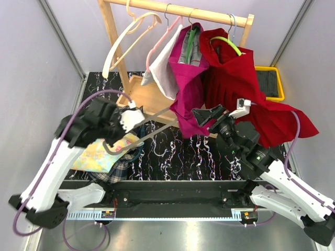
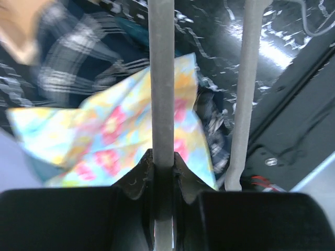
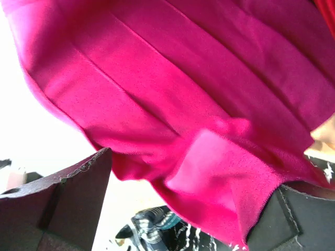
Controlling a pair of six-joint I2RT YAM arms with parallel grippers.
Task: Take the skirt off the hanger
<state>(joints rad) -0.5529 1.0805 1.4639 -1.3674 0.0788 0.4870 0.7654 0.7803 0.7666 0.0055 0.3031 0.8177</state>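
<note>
My left gripper (image 1: 135, 118) is shut on one rod of a grey hanger (image 1: 157, 116), held well above the table. In the left wrist view the jaws (image 2: 162, 157) clamp that rod (image 2: 161, 94), and the hanger's second rod (image 2: 245, 94) runs beside it. The rods' far ends reach the lower edge of a magenta skirt (image 1: 188, 89) that hangs from the wooden rack (image 1: 178, 8). My right gripper (image 1: 207, 114) is open at that skirt's hem. In the right wrist view the magenta skirt (image 3: 183, 94) fills the frame and its hem droops between my spread fingers (image 3: 78, 193).
A red skirt (image 1: 246, 94), a white garment (image 1: 167, 68) and an empty cream hanger (image 1: 128, 36) also hang on the rack. A floral cloth (image 1: 102, 154) on plaid cloth lies at the front left, under the hanger (image 2: 120, 136). A yellow bin (image 1: 269, 83) stands at the back right.
</note>
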